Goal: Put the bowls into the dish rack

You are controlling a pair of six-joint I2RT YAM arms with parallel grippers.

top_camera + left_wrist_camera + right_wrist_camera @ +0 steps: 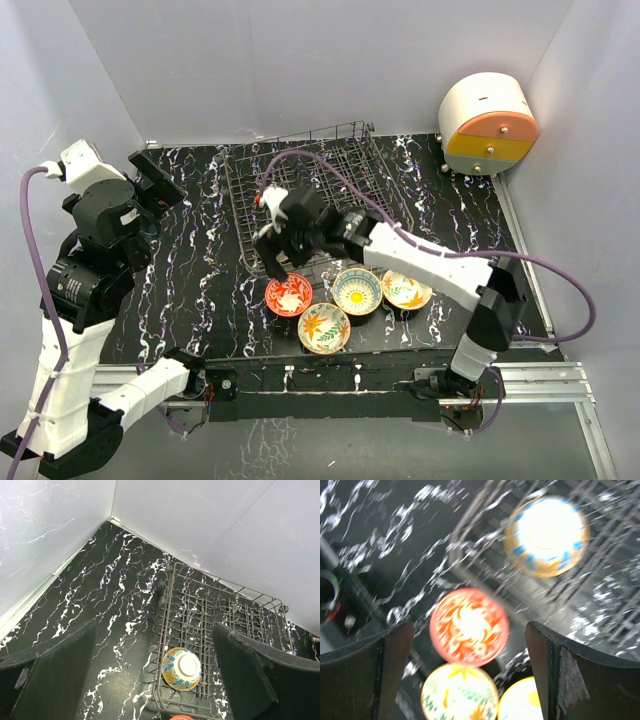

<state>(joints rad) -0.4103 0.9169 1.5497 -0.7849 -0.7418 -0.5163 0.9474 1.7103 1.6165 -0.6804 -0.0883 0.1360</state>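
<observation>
While my left fingers [50, 675] hang open well apart, the red bowl [469, 626] lies centred beneath my open right fingers [390, 670].

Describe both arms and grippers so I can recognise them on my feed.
Both arms match: the left arm and right arm have white links, black joint housings and a purple cable. The left gripper and right gripper have broad black fingers.

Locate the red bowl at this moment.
In the top view, the red bowl sits on the table just in front of the dish rack, left of the blue-rimmed bowl.
</observation>
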